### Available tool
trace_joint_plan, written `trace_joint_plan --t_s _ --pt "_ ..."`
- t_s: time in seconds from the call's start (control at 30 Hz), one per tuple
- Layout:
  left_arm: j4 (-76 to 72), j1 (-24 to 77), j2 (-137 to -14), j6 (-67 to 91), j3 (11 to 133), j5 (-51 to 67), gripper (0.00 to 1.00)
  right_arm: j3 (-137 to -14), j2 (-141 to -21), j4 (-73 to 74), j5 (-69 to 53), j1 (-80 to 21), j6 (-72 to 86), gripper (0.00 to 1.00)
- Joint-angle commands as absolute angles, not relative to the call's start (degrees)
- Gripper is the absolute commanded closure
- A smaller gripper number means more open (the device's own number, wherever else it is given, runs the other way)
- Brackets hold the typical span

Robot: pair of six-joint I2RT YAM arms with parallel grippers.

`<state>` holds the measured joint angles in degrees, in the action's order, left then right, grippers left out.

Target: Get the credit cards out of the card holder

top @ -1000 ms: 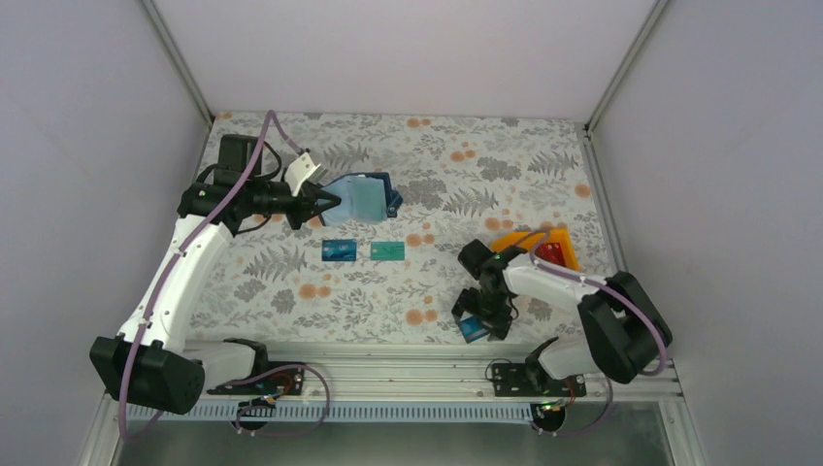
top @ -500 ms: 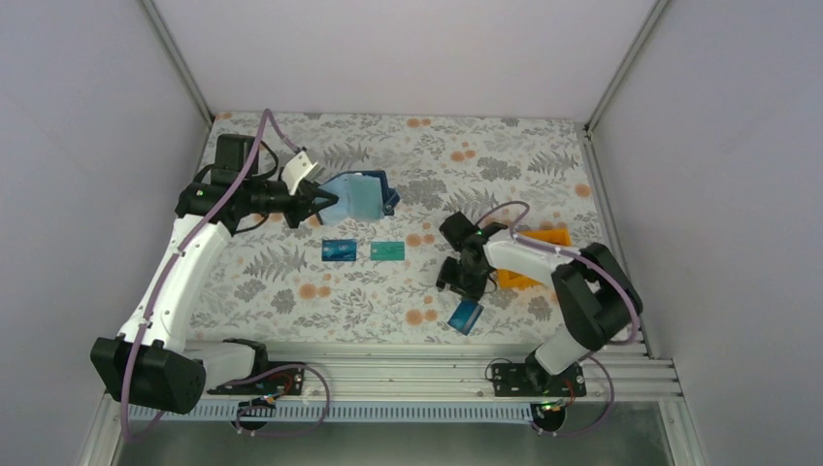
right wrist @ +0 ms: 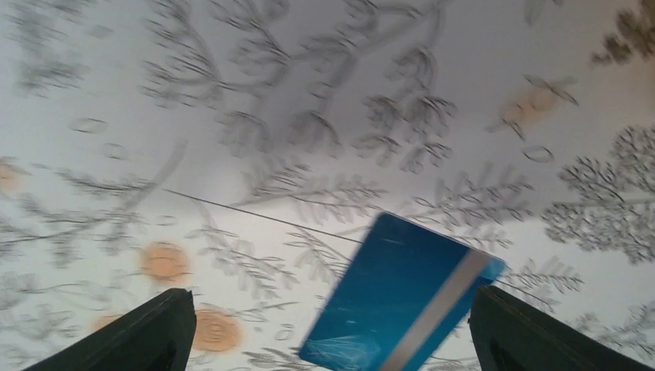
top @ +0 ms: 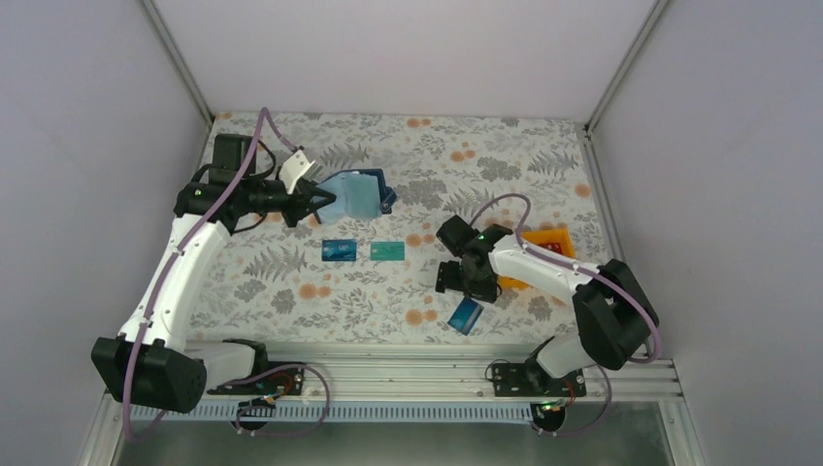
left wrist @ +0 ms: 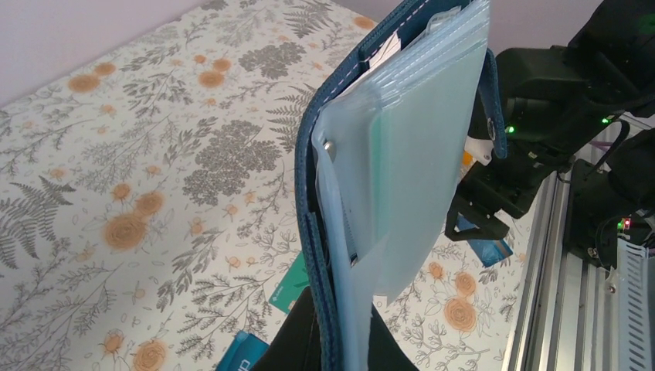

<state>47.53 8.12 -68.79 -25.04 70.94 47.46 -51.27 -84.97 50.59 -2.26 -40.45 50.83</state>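
Card holder [top: 357, 197] sits pinched in the left claw [top: 323, 202]; right claw [top: 462, 289] gapes wide over a blue card [top: 467, 316] near orange bin [top: 558, 236].

Left gripper [top: 318, 204] gripping card holder [top: 359, 194] (upper left), blue card [top: 339, 249], teal card [top: 387, 250], 2nd blue card [top: 466, 316] apart

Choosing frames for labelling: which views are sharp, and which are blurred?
Right wrist: motion-blurred, with the tablecloth print smeared and the blue card soft-edged. Left wrist: the card holder is sharp up close. Top external: sharp, evenly lit, no glare.
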Motion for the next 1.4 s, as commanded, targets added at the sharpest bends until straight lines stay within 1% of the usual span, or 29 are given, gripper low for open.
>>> trace_joint_plan --t_s 0.0,0.13,0.23,0.27,0.4,0.53,0.57,0.77,0.8,0.97,1.1,1.37 --pt "47.24 7.82 -68.93 -25.88 72.10 49.57 0.98 -46.25 -84.59 54.48 -0.97 -40.50 54.04 0.10" --pt "47.46 7.82 -68.80 -25.93 72.00 49.72 0.98 -41.69 -83.09 50.58 -4.95 -39.45 57.58 0.10" --pt "47.38 7.82 -68.86 -26.00 71.98 50.07 0.98 -39.84 -84.41 46.85 -7.91 -39.24 57.91 0.10" --pt "47.49 7.82 -68.83 -26.00 72.03 50.09 0.98 -39.29 -85.21 45.45 -9.58 -39.20 57.46 0.12" --pt "47.64 7.82 -68.60 -26.10 72.00 50.10 0.97 -39.29 -88.12 43.08 -12.25 -39.20 55.91 0.20" --pt "47.67 7.82 -68.58 -26.28 71.98 50.12 0.97 -41.79 -90.11 41.44 -12.82 -39.94 54.23 0.33" --pt "47.73 7.82 -68.59 -26.28 72.10 50.06 0.98 -43.20 -91.20 40.70 -13.40 -40.36 53.44 0.35" --pt "47.90 7.73 -68.73 -26.28 72.41 50.05 0.98 -51.93 -102.03 38.59 -16.26 -44.78 47.16 0.36" --pt "47.90 7.73 -68.68 -26.28 72.42 49.97 0.98 -53.46 -103.36 38.35 -16.32 -45.77 46.34 0.38" --pt "48.12 6.79 -68.60 -26.54 72.89 49.24 0.98 -65.88 -112.62 40.15 -16.05 -51.07 39.14 0.39" --pt "48.08 4.35 -68.29 -25.92 74.03 44.28 0.98 -74.91 -119.90 40.92 -17.21 -55.45 32.59 0.39" --pt "47.45 -2.86 -67.93 -23.40 76.62 34.02 0.98 -92.71 -128.91 45.02 -10.14 -61.52 16.43 0.39"
